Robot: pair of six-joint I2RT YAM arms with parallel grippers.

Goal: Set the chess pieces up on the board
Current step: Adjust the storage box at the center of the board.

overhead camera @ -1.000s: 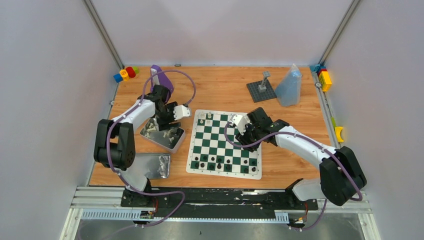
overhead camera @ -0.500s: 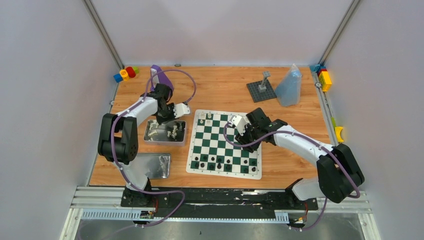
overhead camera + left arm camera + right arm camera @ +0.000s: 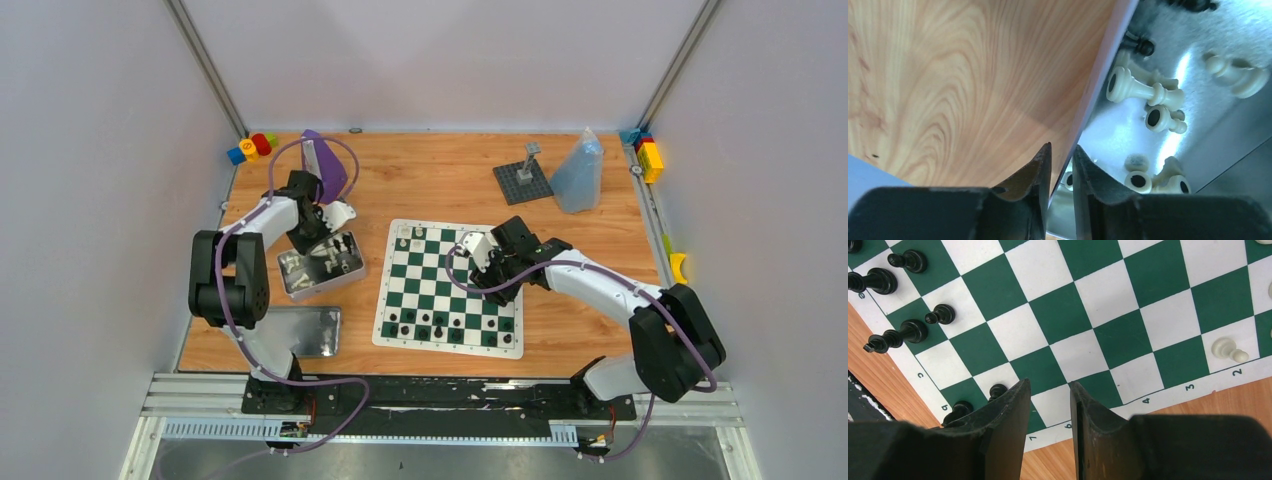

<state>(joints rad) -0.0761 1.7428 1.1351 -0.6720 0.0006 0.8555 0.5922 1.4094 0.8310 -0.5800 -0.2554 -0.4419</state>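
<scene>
Where it sits at nine o'clock of the flat square board (image 3: pixel 440 285) of dark green and white checks, the shiny rectangular metal tin (image 3: pixel 330 283) stands open and holds loose chess pieces. Contents: several cream-white plastic figures (image 3: pixel 1143 91) lying on their sides with hollow bases showing, and at least one black figure (image 3: pixel 1144 47) against the wall.

Left tool (image 3: pixel 1062 167): opening around the tin's thin side wall, one finger outside over the wooden worktop (image 3: pixel 948 85), the other inside.

Flat shiny metal lid (image 3: pixel 305 330): lies apart, at six o'clock of the tin.

Board: white border printed with numbers and letters, lying flat at the worktop's middle. Black figures (image 3: pixel 898 335) stand upright in the two rows along its six o'clock edge, with gaps between them. A few white figures (image 3: pixel 404 238) stand at its eleven o'clock corner, among them one white pawn (image 3: pixel 1228 349) on the row marked 2.

Right tool (image 3: pixel 1048 405): released, fingers parted over the board's three o'clock side, bare squares showing in the gap.
</scene>
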